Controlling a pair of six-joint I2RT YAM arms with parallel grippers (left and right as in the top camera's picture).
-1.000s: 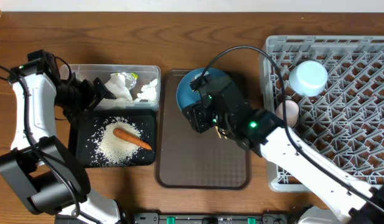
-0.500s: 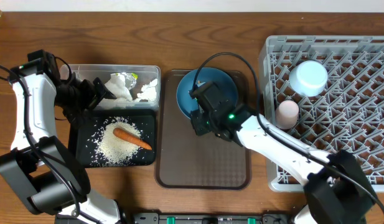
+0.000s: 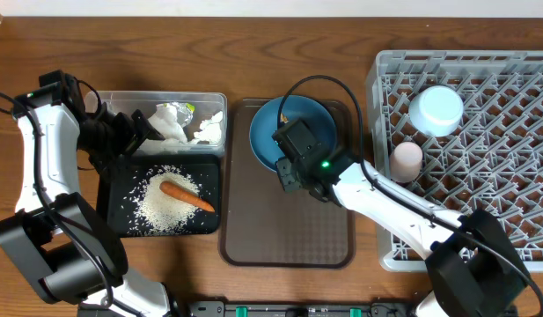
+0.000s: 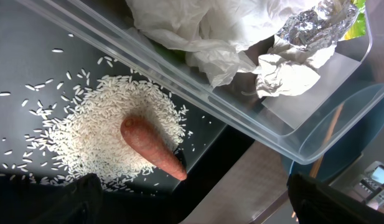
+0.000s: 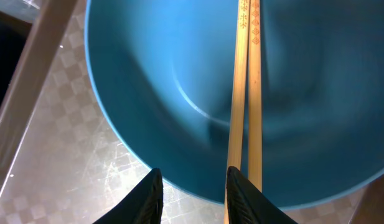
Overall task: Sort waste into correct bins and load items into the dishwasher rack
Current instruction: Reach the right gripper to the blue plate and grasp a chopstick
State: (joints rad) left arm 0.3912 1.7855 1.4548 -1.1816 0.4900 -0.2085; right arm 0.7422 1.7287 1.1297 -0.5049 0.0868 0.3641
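Observation:
A blue bowl (image 3: 297,119) sits at the far end of the brown serving tray (image 3: 289,229), with the wooden chopsticks (image 5: 244,93) lying in it. My right gripper (image 3: 287,169) is open at the bowl's near rim. In the right wrist view its fingers (image 5: 148,196) stand side by side over the rim (image 5: 193,193) and hold nothing. My left gripper (image 3: 123,136) is wide open above the black tray (image 3: 113,220), which holds the rice (image 4: 86,134) and the carrot (image 4: 153,148). The clear tub (image 3: 214,101) holds the napkins (image 4: 198,31). The rack (image 3: 482,176) holds the light blue cup (image 3: 436,108) and the pink cup (image 3: 407,160).
Crumpled foil (image 4: 316,18) lies among the napkins in the tub. The tub and the black tray stand one behind the other just left of the brown tray. The rack fills the right side of the table. The right arm's cable (image 3: 319,84) loops over the bowl.
My right arm has swung so that its wrist now sits lower at the bowl's near rim, and more of the bowl shows. The left arm has not moved.

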